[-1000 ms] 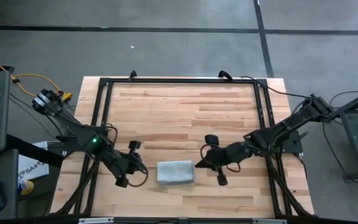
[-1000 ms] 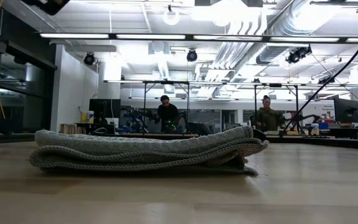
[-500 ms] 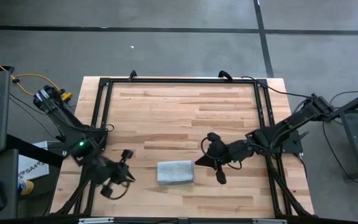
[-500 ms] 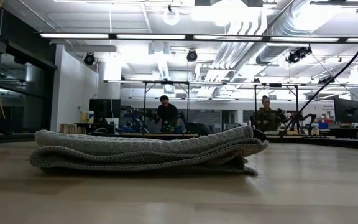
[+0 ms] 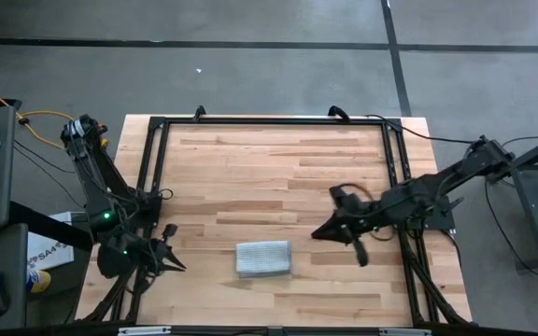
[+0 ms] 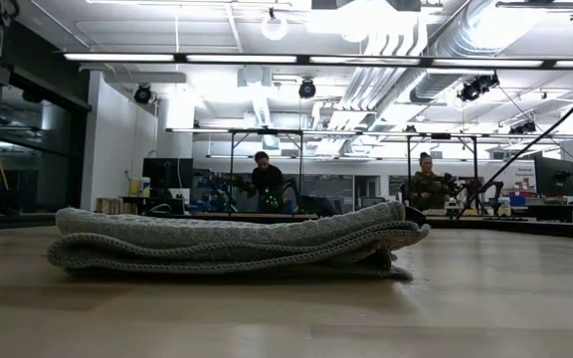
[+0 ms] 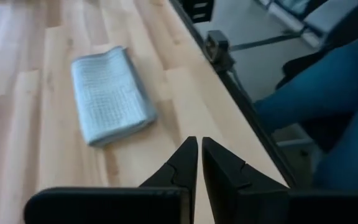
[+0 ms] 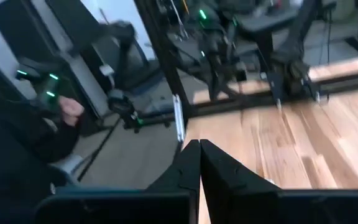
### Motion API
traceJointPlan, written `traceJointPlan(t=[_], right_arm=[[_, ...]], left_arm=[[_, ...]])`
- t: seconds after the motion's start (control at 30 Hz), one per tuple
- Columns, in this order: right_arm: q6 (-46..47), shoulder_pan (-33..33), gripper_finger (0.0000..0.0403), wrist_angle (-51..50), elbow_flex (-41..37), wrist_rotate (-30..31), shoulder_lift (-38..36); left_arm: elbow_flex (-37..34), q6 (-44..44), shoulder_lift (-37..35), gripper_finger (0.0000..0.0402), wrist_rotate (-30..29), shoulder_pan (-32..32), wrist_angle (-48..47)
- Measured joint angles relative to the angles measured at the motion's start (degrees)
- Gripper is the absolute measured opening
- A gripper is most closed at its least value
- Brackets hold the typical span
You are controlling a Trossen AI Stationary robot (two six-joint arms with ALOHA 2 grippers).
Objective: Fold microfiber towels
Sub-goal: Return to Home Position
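The microfiber towel [image 5: 264,259] lies folded into a small pale grey-blue rectangle on the wooden table [image 5: 269,168], near its front edge. In the low view the towel [image 6: 237,244] rests flat in several stacked layers. My left gripper [image 5: 174,261] is shut, with a hair of gap, and hovers at the table's left side, pointing toward the towel [image 7: 110,93] from well short of it. My right gripper [image 5: 319,232] is shut and raised to the right of the towel. In their wrist views both grippers, left [image 7: 199,146] and right [image 8: 199,149], hold nothing.
A black frame rail [image 5: 269,121] runs around the table top. A person's blue-clad legs [image 7: 328,106] show just past the table's near edge, and a dark-sleeved person [image 8: 17,124] shows beyond the same edge. People sit far off in the room [image 6: 267,184].
My left gripper has swung back from the towel toward the table's left edge, turning as it went. My right gripper has lifted and drawn away from the towel toward the right edge, rolling a little. The towel has stayed as it was.
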Motion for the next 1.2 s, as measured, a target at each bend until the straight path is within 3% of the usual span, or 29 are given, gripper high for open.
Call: traceJointPlan(t=[0.17, 0.53, 1.2], right_arm=[[-0.79, 0.04, 0.0002, 5.64, -5.27, -1.92, -7.22], [-0.28, 0.05, 0.0002, 34.99, -32.15, -10.52, -23.97], [0.77, 0.06, 0.0002, 40.91, -51.10, -10.51, -51.33]], left_arm=[[-6.17, -0.10, -4.33, 0.0024, -0.13, -1.77, 5.00], [-7.84, 1.54, -6.84, 0.0024, -0.17, -1.64, 5.52], [-7.84, 1.25, -6.84, 0.0024, -0.17, -1.64, 4.11]])
